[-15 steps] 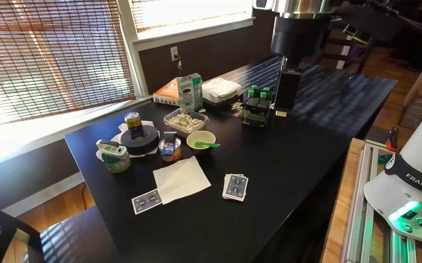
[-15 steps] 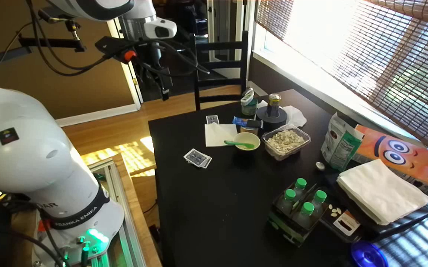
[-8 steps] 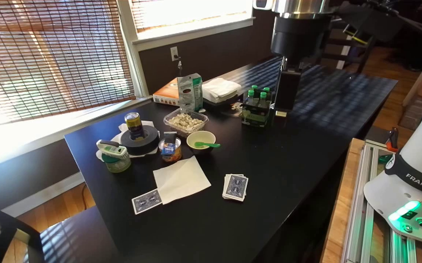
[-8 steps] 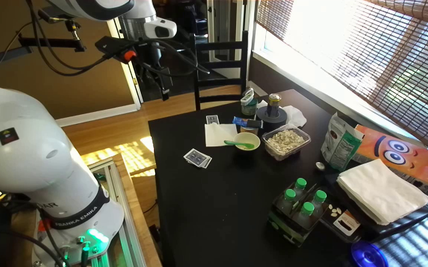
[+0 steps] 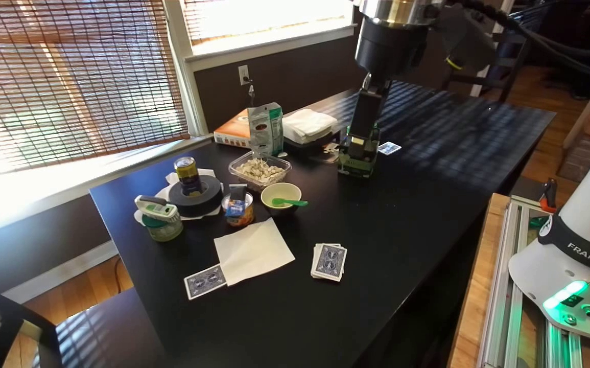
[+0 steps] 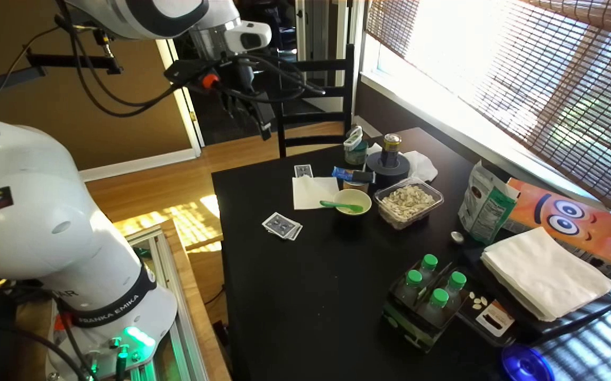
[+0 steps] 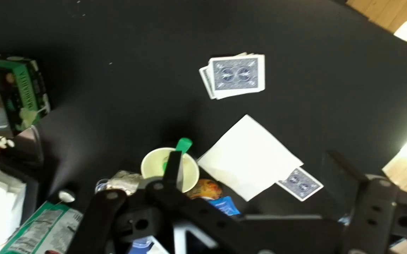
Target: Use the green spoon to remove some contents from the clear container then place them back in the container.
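Apparently, no scooping was done yet; grasping, scooping, returning all remained | gripper (image 7: 253,164) was wide, holding nothing, and this gap only the wrist view showed | green spoon (image 6: 340,205) lay in the bowl (image 6: 354,196) | clear container (image 6: 390,216) with pale flakes (image 6: 408,203) stood nearer the window-side edge of table (image 6: 294,291)

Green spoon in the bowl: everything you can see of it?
The green spoon is slim and plastic-looking, with a small head and a rounded handle end. It lies over the rim of the round cream bowl, head inside, handle sticking out past it. The fingers don't hold it; one hides part of it in the wrist view.
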